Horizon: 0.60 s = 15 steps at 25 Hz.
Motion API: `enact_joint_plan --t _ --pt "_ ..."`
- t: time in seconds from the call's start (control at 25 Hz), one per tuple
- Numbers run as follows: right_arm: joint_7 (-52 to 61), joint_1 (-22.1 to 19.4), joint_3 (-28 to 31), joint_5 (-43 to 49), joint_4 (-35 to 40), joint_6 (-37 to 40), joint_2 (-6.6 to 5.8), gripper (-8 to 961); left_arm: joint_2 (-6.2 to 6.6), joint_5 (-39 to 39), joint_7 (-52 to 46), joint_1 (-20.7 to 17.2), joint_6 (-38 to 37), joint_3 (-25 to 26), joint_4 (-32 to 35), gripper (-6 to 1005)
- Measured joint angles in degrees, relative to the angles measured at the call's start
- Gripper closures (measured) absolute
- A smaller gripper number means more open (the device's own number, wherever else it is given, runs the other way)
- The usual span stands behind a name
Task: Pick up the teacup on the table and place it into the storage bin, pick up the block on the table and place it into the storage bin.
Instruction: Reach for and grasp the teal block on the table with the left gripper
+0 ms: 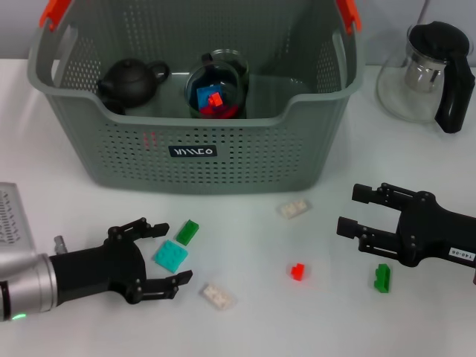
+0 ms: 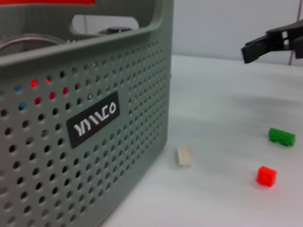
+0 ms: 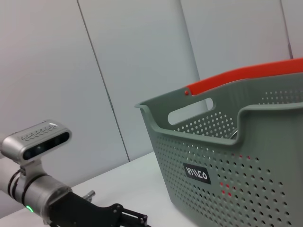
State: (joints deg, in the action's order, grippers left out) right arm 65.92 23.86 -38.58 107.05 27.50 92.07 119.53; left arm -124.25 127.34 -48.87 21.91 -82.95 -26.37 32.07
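The left end effector (image 1: pixel 158 258) is lying low near the front left of the white desk (image 1: pixel 245 245), its black fingers spread wide around a flat teal plastic block (image 1: pixel 170 256). A small green block (image 1: pixel 187 231) is sitting just beside it. The big grey plastic storage bin with holes (image 1: pixel 223 160) is standing at the back, holding a dark round teapot (image 1: pixel 130 82) and a clear glass teacup (image 1: pixel 216 85) with bright blocks inside. A small red block (image 1: pixel 297 271) is lying near the front. The right end effector (image 1: pixel 358 211) is resting open near the right edge.
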Motion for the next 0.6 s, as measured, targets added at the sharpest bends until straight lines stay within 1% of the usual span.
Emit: enact_joint_plan --t 0.2,0.6 --pt "0.0 -0.06 0.0 0.0 0.0 -0.03 0.0 193 -0.07 0.04 0.02 0.81 3.51 -0.31 -1.28 114" --pt "0.0 0.02 0.0 0.0 0.0 -0.06 0.0 193 -0.2 0.1 0.07 1.18 6.28 -2.0 -1.79 149"
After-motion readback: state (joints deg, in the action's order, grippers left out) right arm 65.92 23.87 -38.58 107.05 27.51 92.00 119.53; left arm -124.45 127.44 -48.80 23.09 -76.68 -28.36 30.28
